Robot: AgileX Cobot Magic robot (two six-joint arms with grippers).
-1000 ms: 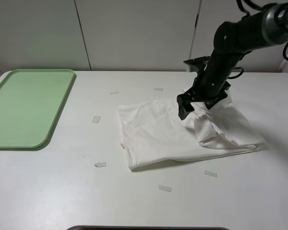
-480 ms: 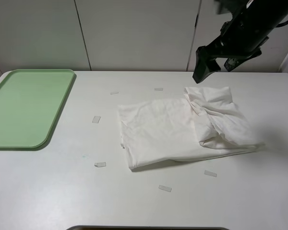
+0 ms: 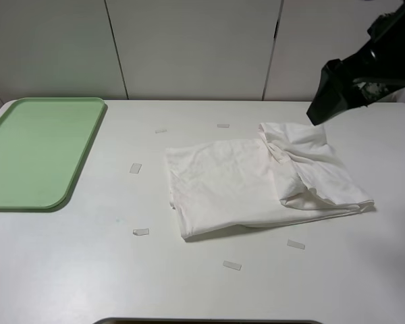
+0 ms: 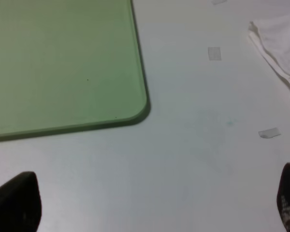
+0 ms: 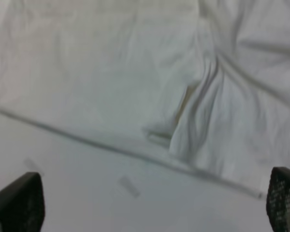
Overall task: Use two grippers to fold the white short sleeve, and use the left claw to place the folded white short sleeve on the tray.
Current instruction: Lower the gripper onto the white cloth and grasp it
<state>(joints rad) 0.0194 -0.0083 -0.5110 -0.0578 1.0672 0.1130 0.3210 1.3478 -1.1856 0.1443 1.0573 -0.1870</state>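
The white short sleeve lies wrinkled on the table right of centre, its right part folded over into a bunched layer. The right wrist view looks down on it. My right gripper hangs high above the shirt's far right corner; in its own view it is open and empty. The pale green tray lies empty at the far left. My left gripper is open and empty over bare table near the tray's corner, with the shirt's edge off to one side. The left arm is out of the high view.
Several small paper strips lie around the shirt, such as one to its left, one nearer the front and one at the front. White cabinet doors stand behind the table. A dark edge shows at the bottom.
My right gripper has let go of the shirt's folded part and risen up and to the right. The shirt has settled and lies still.
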